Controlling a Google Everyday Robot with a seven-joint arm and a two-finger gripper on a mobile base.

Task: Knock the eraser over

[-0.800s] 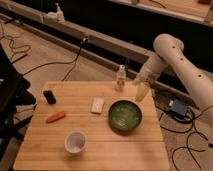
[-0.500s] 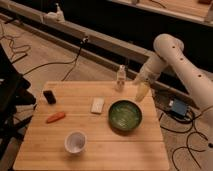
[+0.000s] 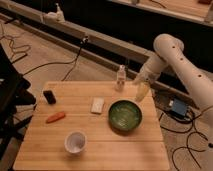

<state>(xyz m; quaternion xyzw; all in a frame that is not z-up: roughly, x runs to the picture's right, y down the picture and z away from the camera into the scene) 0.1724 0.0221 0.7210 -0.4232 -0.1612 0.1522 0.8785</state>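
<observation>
The gripper [image 3: 142, 91] hung pointing down over the far right edge of the wooden table [image 3: 100, 156]. It looked pale and yellowish. Whether it was spread wide or pinched together could not be told. It was just above the far right side of the green bowl [image 3: 125, 115], and it did not touch the bowl. The big white arm [image 3: 172, 55] came down to it from the right, with a round bend at the top.

A small white bottle [image 3: 120, 78] stood just left of the gripper, at the far edge of the table. A flat white block [image 3: 97, 105] lay just left of the bowl.

The eraser [image 3: 49, 96] was a small black block. It stood up on the far left part of the table, well apart from the gripper. An orange carrot piece [image 3: 55, 117] lay near it, on the side closer to the near edge. A white cup [image 3: 75, 142] stood upright close to the near edge, a bit left of the middle.

A blue box [image 3: 178, 107] sat on the floor to the right of the table, with black cables [image 3: 192, 137] around it.
</observation>
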